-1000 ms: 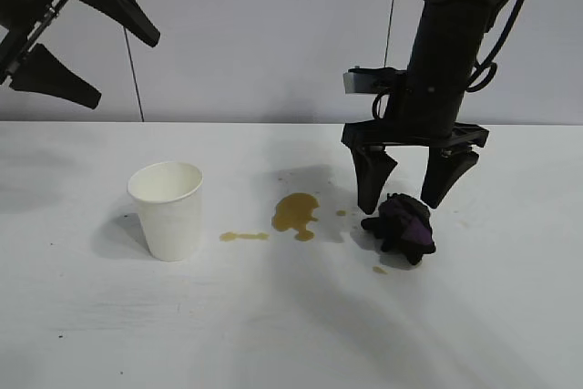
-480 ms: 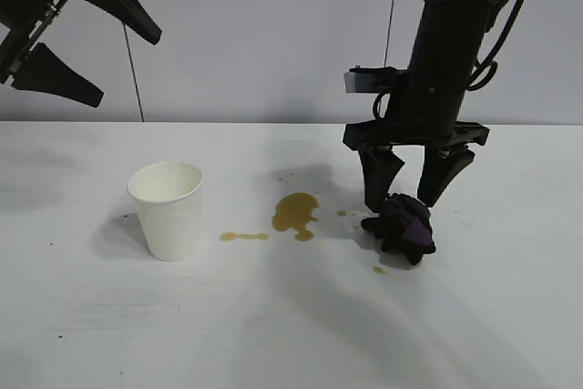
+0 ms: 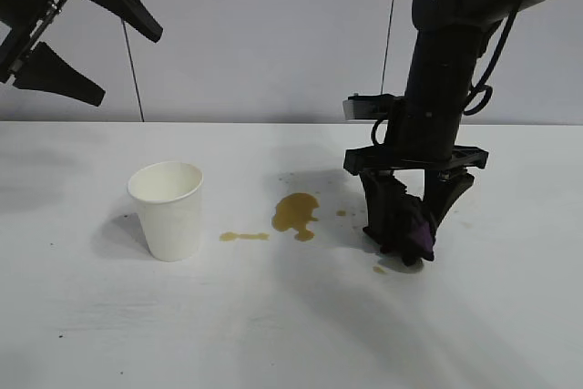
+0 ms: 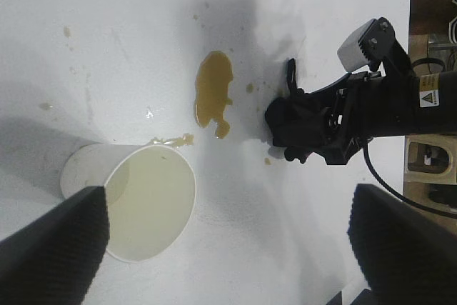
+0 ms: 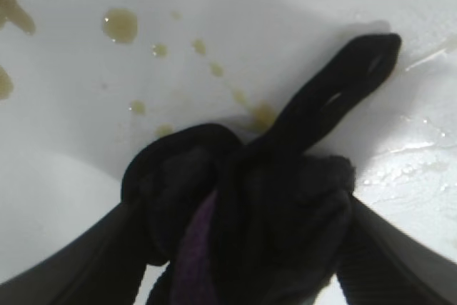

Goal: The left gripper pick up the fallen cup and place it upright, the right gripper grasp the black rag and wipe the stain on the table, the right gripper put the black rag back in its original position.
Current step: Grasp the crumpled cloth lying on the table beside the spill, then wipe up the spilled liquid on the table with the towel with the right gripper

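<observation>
The right claw (image 3: pixel 406 225) points straight down at centre right of the frame, its fingers astride and pressing the one black rag (image 3: pixel 412 236), a bunched wad with purple folds. The left claw (image 3: pixel 91 43) hangs wide open, upper left. One white cup (image 3: pixel 168 209) stands upright, left of one yellow-brown stain (image 3: pixel 295 213) on the counter (image 3: pixel 291 334).

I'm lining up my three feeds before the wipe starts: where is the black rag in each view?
Exterior view: the black rag lies on the table right of centre, between the right gripper's jaws, right of the stain.
Left wrist view: the rag is a dark wad right of centre, beside the stain.
Right wrist view: the rag fills the lower middle.
Shared landmark: the yellow-brown stain, whose splashes also show in the right wrist view.
</observation>
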Robot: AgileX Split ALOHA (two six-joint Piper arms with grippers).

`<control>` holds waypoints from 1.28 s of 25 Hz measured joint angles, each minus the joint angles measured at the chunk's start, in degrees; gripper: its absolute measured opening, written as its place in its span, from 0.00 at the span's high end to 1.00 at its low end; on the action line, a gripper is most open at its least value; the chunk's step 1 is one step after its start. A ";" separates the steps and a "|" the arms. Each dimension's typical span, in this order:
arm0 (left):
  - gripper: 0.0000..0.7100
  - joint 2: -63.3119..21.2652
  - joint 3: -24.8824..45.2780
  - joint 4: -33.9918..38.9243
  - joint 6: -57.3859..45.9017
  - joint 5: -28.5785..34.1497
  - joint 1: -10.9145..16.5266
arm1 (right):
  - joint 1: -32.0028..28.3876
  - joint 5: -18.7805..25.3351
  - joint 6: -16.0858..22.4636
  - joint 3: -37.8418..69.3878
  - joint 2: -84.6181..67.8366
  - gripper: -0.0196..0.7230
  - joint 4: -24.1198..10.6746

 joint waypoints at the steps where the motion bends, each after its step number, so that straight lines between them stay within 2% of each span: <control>1: 0.07 0.00 0.00 0.00 0.00 0.00 0.00 | 0.00 0.13 0.00 0.00 0.00 0.47 0.06; 5: 0.07 0.00 0.00 0.00 0.00 0.00 0.00 | 0.00 0.92 0.00 0.00 0.00 0.81 0.23; 6: 0.07 0.00 0.00 0.00 0.00 0.00 0.00 | 0.00 0.97 0.00 0.00 -0.14 0.82 0.23; 10: 0.07 0.00 0.00 0.00 0.00 0.00 0.00 | 0.00 0.86 0.00 -0.22 -2.15 0.82 2.01; 15: 0.07 0.00 0.00 -0.05 0.00 0.23 0.00 | 0.52 -1.65 -1.88 -0.83 -5.18 0.82 9.88; 17: 0.07 0.00 0.00 -0.05 0.00 0.44 0.00 | 1.80 -2.77 -3.17 -0.83 -5.29 0.82 11.85; 26: 0.07 0.00 0.00 -0.78 0.00 1.36 0.00 | 11.59 -15.12 -5.11 -0.83 -5.11 0.82 12.52; 32: 0.07 0.00 0.00 -1.56 0.00 1.96 0.00 | 14.44 -16.99 -5.16 -0.83 -1.04 0.82 12.44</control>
